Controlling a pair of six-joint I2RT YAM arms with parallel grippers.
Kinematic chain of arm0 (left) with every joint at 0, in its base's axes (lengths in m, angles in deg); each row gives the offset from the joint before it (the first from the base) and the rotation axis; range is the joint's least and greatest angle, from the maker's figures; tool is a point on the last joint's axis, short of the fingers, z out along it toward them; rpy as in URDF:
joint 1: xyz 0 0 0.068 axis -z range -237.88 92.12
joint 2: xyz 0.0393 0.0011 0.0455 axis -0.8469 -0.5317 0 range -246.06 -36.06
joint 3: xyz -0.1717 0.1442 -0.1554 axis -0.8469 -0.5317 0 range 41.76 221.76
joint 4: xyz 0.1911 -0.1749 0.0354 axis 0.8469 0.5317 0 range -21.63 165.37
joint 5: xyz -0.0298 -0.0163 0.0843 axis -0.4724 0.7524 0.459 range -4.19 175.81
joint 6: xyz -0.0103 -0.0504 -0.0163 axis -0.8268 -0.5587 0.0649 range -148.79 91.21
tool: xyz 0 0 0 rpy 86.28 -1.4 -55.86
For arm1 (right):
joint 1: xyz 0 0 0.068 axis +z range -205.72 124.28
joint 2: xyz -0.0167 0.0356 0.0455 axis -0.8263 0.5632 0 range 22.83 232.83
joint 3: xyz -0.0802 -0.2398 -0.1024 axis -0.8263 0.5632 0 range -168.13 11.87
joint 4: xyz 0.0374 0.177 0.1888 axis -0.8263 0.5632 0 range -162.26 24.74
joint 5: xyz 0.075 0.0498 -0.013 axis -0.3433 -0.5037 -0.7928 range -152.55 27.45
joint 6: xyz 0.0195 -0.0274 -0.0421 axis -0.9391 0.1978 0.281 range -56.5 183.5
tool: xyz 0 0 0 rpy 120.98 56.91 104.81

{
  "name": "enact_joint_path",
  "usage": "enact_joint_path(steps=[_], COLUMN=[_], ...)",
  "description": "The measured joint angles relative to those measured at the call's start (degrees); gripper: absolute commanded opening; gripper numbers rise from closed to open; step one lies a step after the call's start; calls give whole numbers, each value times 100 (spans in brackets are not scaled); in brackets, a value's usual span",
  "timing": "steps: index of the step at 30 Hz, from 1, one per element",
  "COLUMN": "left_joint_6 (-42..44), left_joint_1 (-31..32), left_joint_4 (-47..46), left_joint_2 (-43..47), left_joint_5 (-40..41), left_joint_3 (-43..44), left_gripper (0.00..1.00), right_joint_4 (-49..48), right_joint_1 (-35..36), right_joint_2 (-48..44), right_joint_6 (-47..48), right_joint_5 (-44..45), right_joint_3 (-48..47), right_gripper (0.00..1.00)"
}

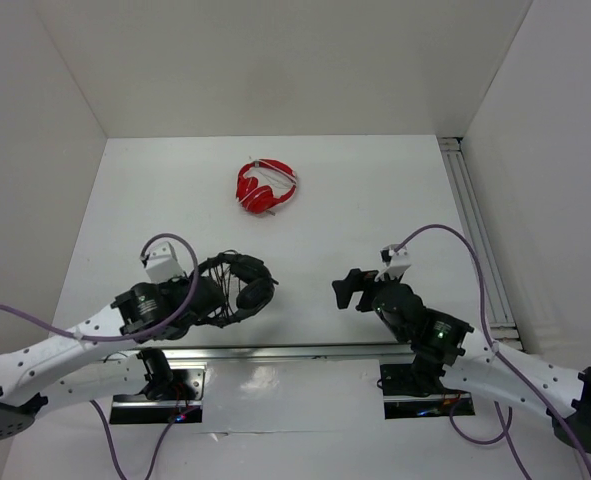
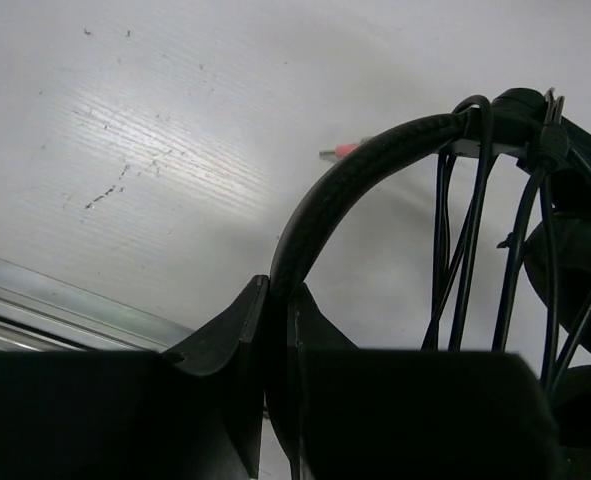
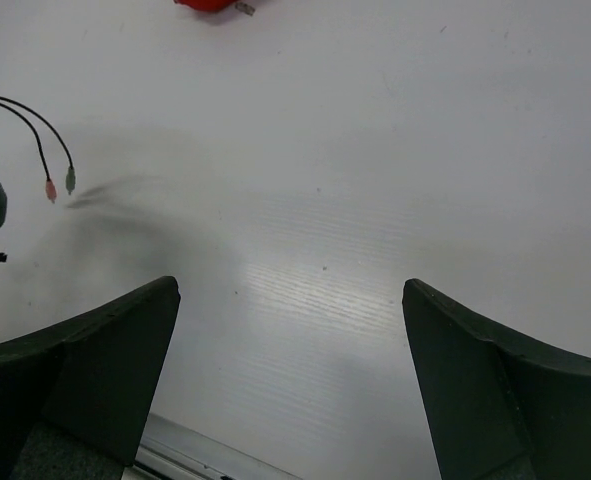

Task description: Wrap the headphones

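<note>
White table [image 1: 355, 200] between plain white walls [image 1: 275, 60], metal rail [image 1: 478, 230] alongside.

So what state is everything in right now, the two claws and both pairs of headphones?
Left claw: shut on the black headband.
Right claw: open, empty.
Black headphones: held by the left claw, cable looped around them, plug ends loose.
Red headphones: lying on the table, untouched.

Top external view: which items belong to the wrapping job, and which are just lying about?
Job: black headphones, with their cable wound over them; left end effector, shut on the headband; right end effector, open and empty.
Lying about: red headphones, apart at the far side.
</note>
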Motion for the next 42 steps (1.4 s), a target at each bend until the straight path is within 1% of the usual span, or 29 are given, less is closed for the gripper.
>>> enact_joint_path(steps=[2,6,10,16,18,24,26,27,28,29,32,33,34,35,36,38,40,42], left_joint_6=[2,186,765,1882,2124,2538,2588,2594,2594,2597,2599,2603,2625,2608,2614,2597,2590,2586], left_joint_1=[-92,-470,-1158,-2653,-3021,-3853,-4030,-4098,-4144,-4170,-4238,-4249,-4258,-4264,-4266,-4275,-4275,-4275], left_joint_4=[-85,-586,-1322,-2653,-2935,-3582,-3742,-3832,-3906,-3947,-4061,-4072,-4087,-4074,-4068,-4059,-4065,-4037], left_joint_2=[-369,-981,-1298,-1998,-2297,-3362,-3574,-3617,-3626,-3626,-3620,-3593,-3543,-3467,-3386,-3145,-2883,-2540], left_joint_5=[0,-20,-129,-763,-986,-1628,-1838,-1895,-1939,-1965,-2037,-2046,-2065,-2074,-2079,-2090,-2094,-2096], left_joint_3=[-11,-46,-61,-76,-68,-63,-66,-70,-74,-76,-125,-162,-208,-251,-289,-363,-437,-529], left_gripper=[0,0,0,0,0,0,0,2,11,15,31,42,48,57,68,73,80,81], right_joint_4=[-4,-4,-92,-352,-459,-791,-874,-890,-901,-911,-946,-955,-966,-984,-999,-1023,-1025,-1027], right_joint_1=[0,0,28,55,107,555,708,785,848,903,1036,1082,1126,1178,1226,1333,1432,1515], right_joint_2=[166,385,518,887,1027,1405,1517,1572,1609,1641,1703,1709,1709,1709,1709,1709,1711,1725], right_joint_6=[-4,-2,2,2,4,4,4,7,4,2,2,2,2,2,0,-4,-11,-24], right_joint_5=[-50,-177,-315,-564,-608,-573,-511,-472,-435,-409,-310,-269,-236,-195,-166,-101,-39,42], right_joint_3=[0,0,-2,-2,-2,-2,-2,-2,-2,-2,-2,-2,-2,-2,-2,-2,-2,-4], right_gripper=[100,100,100,100,100,100,100,100,100,100,100,100,100,100,100,100,100,100])
